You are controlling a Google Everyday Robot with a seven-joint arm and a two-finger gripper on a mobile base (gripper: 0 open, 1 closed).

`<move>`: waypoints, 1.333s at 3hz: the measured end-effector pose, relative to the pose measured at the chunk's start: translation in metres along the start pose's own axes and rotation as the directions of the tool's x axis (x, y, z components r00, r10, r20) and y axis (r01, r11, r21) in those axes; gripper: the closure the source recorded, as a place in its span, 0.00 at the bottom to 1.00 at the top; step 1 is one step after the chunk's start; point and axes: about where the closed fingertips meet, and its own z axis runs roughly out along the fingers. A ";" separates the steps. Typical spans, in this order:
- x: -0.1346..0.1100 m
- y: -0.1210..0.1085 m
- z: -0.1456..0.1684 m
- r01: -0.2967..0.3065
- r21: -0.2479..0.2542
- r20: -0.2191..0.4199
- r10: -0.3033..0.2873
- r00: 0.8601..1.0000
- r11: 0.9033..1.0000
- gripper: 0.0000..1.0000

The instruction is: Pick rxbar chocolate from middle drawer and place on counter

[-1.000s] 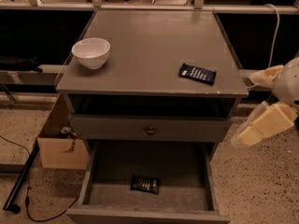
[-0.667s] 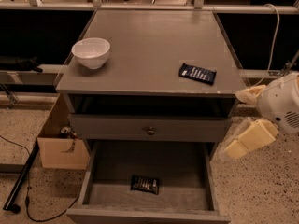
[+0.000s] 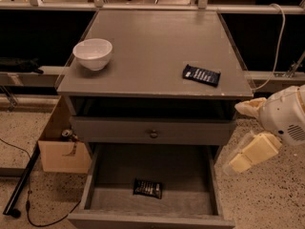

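"At the cabinet's right flank: gripper status?"

"The gripper (image 3: 234, 136) hangs outside the cabinet, level with the closed knobbed drawer front (image 3: 153, 133). Its two pale fingers (image 3: 252, 151) stand apart. Nothing is held between them."

"Location of the rxbar chocolate?"

"The rxbar chocolate (image 3: 147, 188) lies flat on the floor of the middle drawer (image 3: 190, 202), near the front and slightly left of centre. The drawer is pulled out. Bar and gripper are well apart."

"Progress?"

"Judged early: approach only. Access is given, since the drawer stands open. Remaining steps: reach in, grasp, lift, transfer to the counter (image 3: 152, 56). The counter carries a white bowl (image 3: 93, 53) at left and a navy-blue bar (image 3: 201, 75) at right. Bare surface lies between them for placement."

"Change against the earlier frame?"

"The gripper has come lower and further left, toward the drawer opening. Bar, bowl and drawer are unmoved."
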 end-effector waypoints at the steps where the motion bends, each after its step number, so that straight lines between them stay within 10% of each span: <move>1: 0.001 0.001 0.003 -0.015 0.006 0.023 0.015 1.000 1.000 0.00; 4: 0.049 0.005 0.094 -0.235 0.024 0.176 0.228 0.958 0.972 0.00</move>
